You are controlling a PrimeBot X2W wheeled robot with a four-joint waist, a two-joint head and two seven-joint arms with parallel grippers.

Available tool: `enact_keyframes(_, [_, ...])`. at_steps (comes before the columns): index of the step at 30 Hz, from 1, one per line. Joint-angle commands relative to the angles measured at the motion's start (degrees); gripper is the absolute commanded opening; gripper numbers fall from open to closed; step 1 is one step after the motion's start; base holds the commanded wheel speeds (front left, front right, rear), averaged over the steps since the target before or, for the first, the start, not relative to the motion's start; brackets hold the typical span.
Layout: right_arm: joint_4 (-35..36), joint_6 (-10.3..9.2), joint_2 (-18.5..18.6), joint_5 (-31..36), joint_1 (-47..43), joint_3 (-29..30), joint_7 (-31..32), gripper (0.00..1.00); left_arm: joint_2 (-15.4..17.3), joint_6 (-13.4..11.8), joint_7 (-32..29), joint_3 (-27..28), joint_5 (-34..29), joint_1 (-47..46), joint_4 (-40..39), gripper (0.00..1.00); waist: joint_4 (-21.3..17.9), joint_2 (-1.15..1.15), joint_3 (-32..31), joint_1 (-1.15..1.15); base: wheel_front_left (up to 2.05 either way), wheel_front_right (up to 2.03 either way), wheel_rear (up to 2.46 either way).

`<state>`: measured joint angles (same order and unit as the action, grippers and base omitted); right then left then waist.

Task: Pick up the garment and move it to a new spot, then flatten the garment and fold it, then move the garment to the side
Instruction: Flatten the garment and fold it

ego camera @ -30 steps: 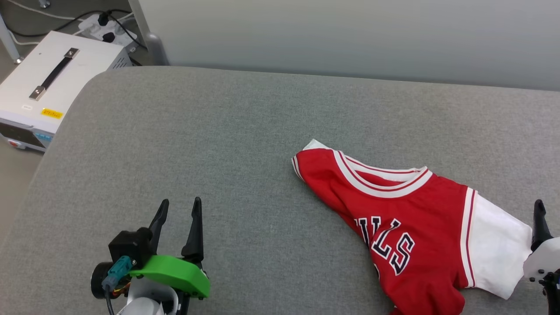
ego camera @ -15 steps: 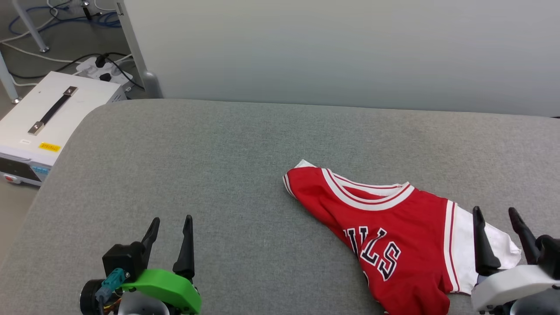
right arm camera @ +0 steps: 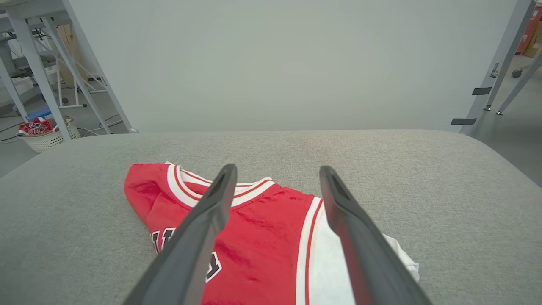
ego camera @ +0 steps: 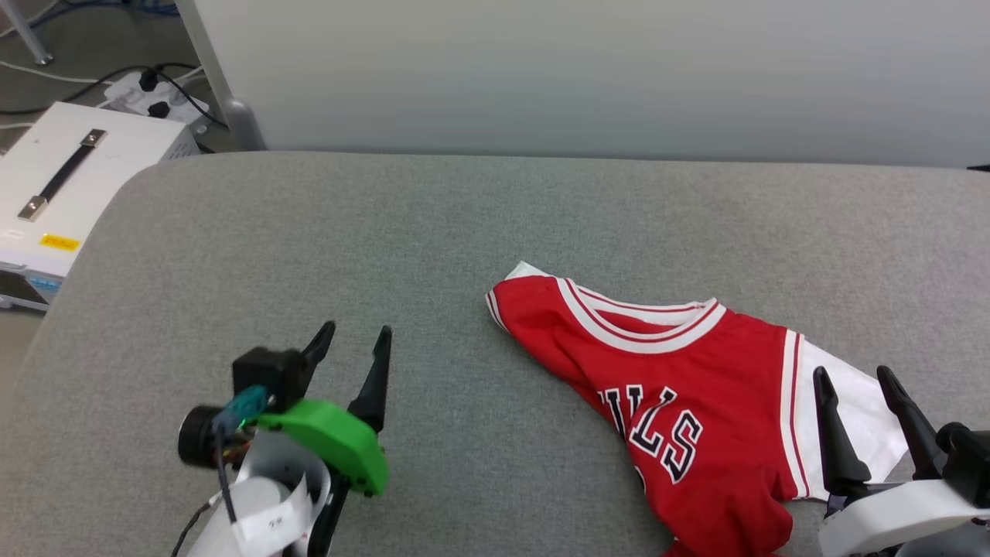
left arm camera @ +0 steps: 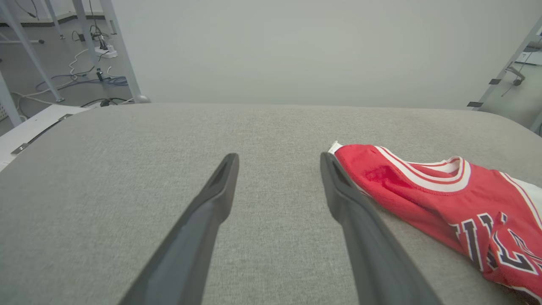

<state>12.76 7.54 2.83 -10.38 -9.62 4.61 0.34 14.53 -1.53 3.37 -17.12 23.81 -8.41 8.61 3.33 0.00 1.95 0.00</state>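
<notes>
Fabric of a coarse grey weave covers the padded table (ego camera: 309, 232), whose far-left corner is rounded. In the head view the left gripper (ego camera: 356, 331) stands with its two long, dark, tapering fingers spread wide and nothing between them, a glossy green plastic housing behind them. The garment (ego camera: 696, 387) lies crumpled well off to this gripper's right, a red knit shirt with a ribbed red-and-white striped collar and black letters outlined in white. The right gripper (ego camera: 852, 373) is likewise spread wide and empty, its fingertips over the shirt's white sleeve; whether they touch the cloth I cannot tell. A white metal box (ego camera: 69, 178) with a flat strap handle sits on the floor far beyond and to the left of the left gripper. In the left wrist view, bare grey cloth shows between the fingers, and the folded red shoulder lies just beside the right-hand fingertip. In the right wrist view, the striped collar and red chest show between the fingers, the smooth white sleeve shows under the right-hand one, and a pale woven basket (right arm camera: 42, 134) stands on the floor far to the left.
</notes>
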Motion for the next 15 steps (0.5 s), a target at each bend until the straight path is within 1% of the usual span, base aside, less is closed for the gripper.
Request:
enact_keyframes(1, [0.55, -0.05, 0.06, -0.32, 1.18, -0.04, 0.24, 1.0, 0.12, 1.02, -1.78, -0.99, -0.4, -3.39, 0.69, 1.0, -0.89, 0.0, 3.07, 0.0, 0.0, 0.0, 0.0])
enact_keyframes(5, [0.54, -0.05, 0.06, -0.66, 2.61, -0.6, 0.56, 1.0, -0.88, 3.66, -7.86, -4.01, -0.42, -11.2, 3.99, 1.0, -2.29, 0.0, 6.11, 0.0, 0.0, 0.0, 0.0])
enact_keyframes(10, [-0.02, -0.05, 0.06, -1.28, 4.48, -1.7, 0.6, 1.0, -1.98, 6.18, -16.25, -7.2, 0.43, -19.65, 9.8, 1.0, -5.4, 0.0, 9.78, 0.0, 0.0, 0.0, 0.0])
enact_keyframes(15, [-0.55, -0.05, 0.05, -2.09, 5.68, -2.02, 0.16, 1.0, -2.21, 7.6, -23.7, -10.01, 1.14, -25.88, 15.39, 1.0, -7.79, 0.0, 12.53, 0.0, 0.0, 0.0, 0.0])
